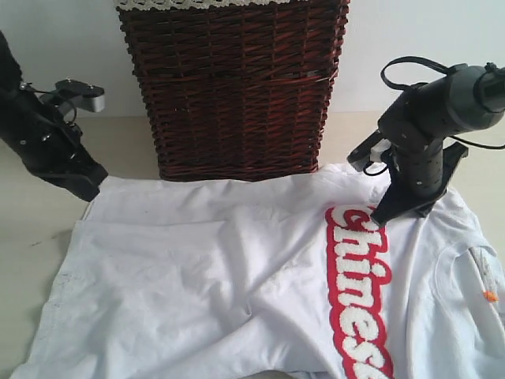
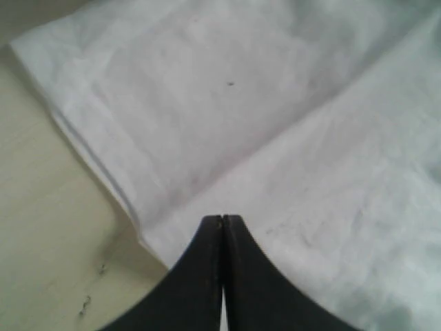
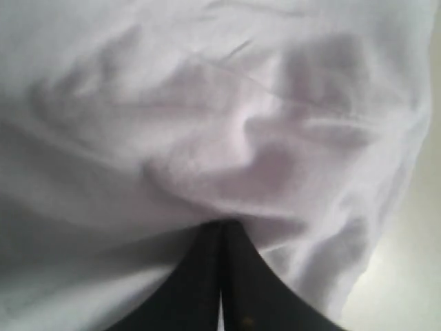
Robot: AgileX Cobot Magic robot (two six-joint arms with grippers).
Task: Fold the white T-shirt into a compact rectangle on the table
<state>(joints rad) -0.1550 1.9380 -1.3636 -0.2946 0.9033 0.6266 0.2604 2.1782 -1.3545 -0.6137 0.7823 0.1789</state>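
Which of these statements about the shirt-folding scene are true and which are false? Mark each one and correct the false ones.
1. The white T-shirt lies spread out and wrinkled on the table, not yet a compact rectangle. True.
2. The wicker basket is tipped on its side. False: it stands upright behind the shirt.
3. Both grippers have their jaws wide open. False: the left gripper and the right gripper are both shut, tips on the shirt's fabric.
4. The shirt's lettering is blue. False: it is white, outlined in red.
5. A small orange tag shows at the collar. True.
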